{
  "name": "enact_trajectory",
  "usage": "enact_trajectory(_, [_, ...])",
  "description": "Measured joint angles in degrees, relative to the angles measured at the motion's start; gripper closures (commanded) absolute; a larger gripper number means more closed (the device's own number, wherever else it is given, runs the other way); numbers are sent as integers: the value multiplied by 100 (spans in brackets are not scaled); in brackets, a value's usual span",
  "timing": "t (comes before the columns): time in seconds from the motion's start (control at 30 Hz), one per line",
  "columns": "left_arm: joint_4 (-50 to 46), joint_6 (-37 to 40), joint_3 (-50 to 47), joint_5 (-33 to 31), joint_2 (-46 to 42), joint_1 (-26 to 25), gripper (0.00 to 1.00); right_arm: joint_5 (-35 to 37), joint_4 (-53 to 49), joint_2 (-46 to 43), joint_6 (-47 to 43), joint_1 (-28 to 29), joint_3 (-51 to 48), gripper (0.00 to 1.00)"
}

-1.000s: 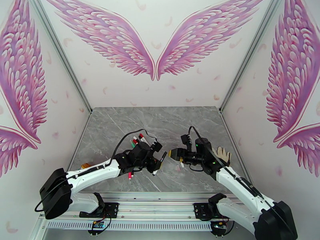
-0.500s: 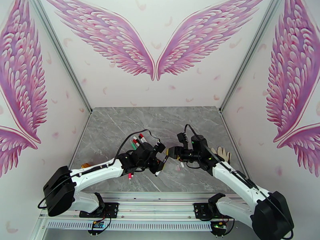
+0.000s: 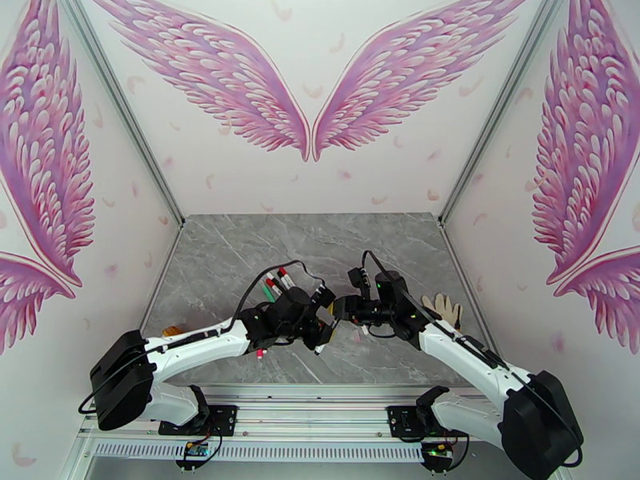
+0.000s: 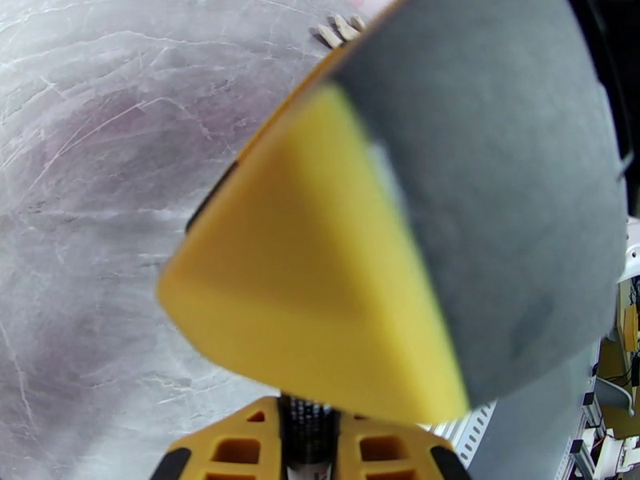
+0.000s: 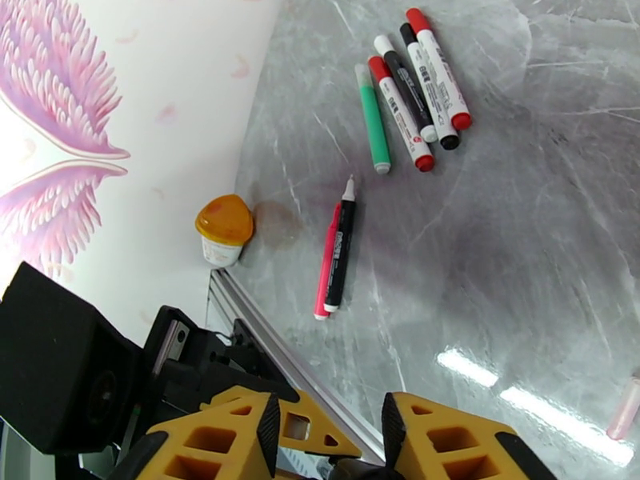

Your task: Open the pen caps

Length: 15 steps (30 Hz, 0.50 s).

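- The left hand (image 3: 326,314) and the right hand (image 3: 340,306) meet tip to tip over the front middle of the worktop (image 3: 320,242).
- The left hand's fingers are pressed onto a dark held pen (image 3: 319,344). Seen from overhead, it slants toward the near edge with its pale end lowest.
- A blurred yellow-and-grey finger (image 4: 320,258) of the right hand crowds the left wrist lens. I cannot tell whether that hand is spread or pinching.
- Left of the hands lies a cluster of touching pens with parallel long axes. It has one green pen (image 5: 373,122), two red-ended pens (image 5: 400,114), and black-and-white barrels (image 5: 416,90) between them that I cannot split surely into one or two.
- The pen caps (image 5: 416,18) sit on these pens' ends, though cap and end plug look alike at this size.
- One pink pen (image 5: 326,262) and one black pen (image 5: 342,242) lie touching and parallel nearer the front. The black pen's bare pale point faces the cluster.
- The left arm (image 3: 200,342) crosses over that pair in the overhead view.
- One orange-lidded cup (image 5: 225,228) stands by the left wall.
- One pale glove (image 3: 444,307) lies beside the right arm.
- One pale pink stub (image 5: 626,410) lies alone, too blurred to name.
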Motion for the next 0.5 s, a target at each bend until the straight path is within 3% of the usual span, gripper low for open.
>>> enact_trajectory(0.5, [55,-35,-2,-90,0,0,82,44,61,94,50,0,0,75])
